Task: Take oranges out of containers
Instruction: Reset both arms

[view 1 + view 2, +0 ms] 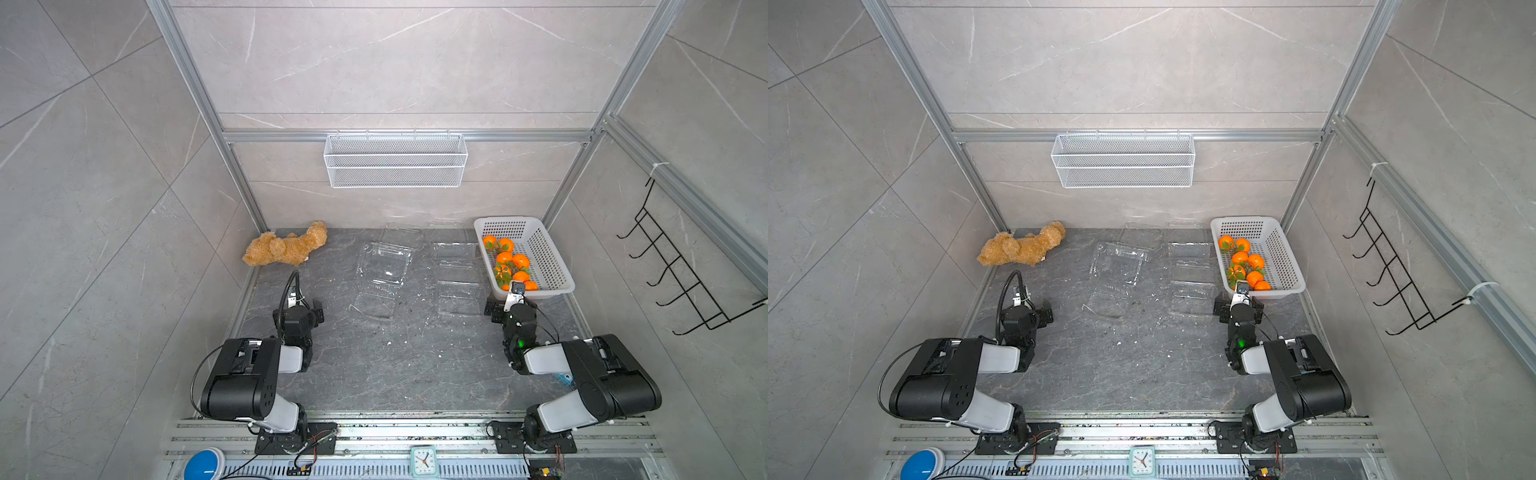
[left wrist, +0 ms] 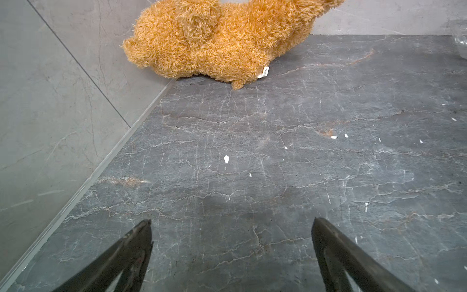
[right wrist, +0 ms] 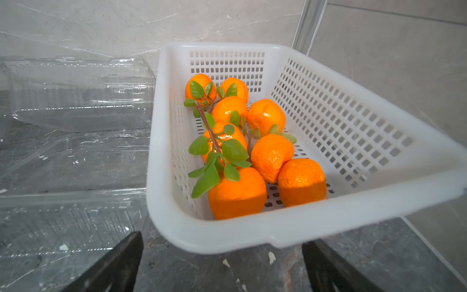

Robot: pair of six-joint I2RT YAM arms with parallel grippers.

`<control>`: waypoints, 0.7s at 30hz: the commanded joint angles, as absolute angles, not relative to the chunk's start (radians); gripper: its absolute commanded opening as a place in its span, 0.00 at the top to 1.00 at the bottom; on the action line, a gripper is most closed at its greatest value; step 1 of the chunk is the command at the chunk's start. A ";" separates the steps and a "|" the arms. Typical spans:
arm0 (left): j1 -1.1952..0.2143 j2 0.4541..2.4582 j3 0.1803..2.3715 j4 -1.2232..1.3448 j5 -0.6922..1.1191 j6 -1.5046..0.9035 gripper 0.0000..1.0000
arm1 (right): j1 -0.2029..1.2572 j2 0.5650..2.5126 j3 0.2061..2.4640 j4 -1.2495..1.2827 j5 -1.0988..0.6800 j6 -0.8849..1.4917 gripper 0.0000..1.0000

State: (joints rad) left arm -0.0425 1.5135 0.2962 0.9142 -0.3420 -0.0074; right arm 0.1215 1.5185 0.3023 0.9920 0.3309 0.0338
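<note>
Top views: you've got a fuzzy tan teddy bear [image 1: 286, 247] lying in the back left corner of the dark marble worktop [image 1: 395, 365]. A white wire-mesh basket [image 1: 395, 160] hangs on the back wall above. The clear thin-plastic clamshell containers [image 1: 384, 266] lie open and empty toward the back edge. They sit between the bear and a white perforated plastic basket [image 1: 548, 259] in the back right corner. The small bright-orange oranges [image 1: 509, 259], some with green leaves, are all in that basket.

Left wrist: left gripper [image 2: 231, 222] is spread wide with nothing held, over bare worktop. The bear is ahead, well apart, with a clear path to it.

Right wrist: right gripper [image 3: 222, 240] is spread wide and empty, just short of the basket's near rim. You can count eight oranges inside. The clamshells sit just beside the basket wall.
</note>
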 commanded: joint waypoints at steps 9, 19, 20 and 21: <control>-0.024 1.502 0.336 0.901 -0.304 -0.020 0.00 | 0.087 1.506 0.336 0.919 0.261 0.068 0.00; -0.024 1.502 0.336 0.902 -0.304 -0.019 0.00 | 0.087 1.511 0.346 0.906 0.250 0.063 0.00; -0.024 1.502 0.337 0.901 -0.304 -0.020 0.00 | 0.088 1.511 0.345 0.905 0.249 0.064 0.00; -0.023 1.501 0.336 0.900 -0.304 -0.020 0.00 | 0.087 1.510 0.345 0.905 0.249 0.064 0.00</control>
State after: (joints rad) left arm -0.0280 1.5131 0.3122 0.8818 -0.3107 -0.0078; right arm 0.0837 1.5185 0.3256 0.9310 0.2638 0.0528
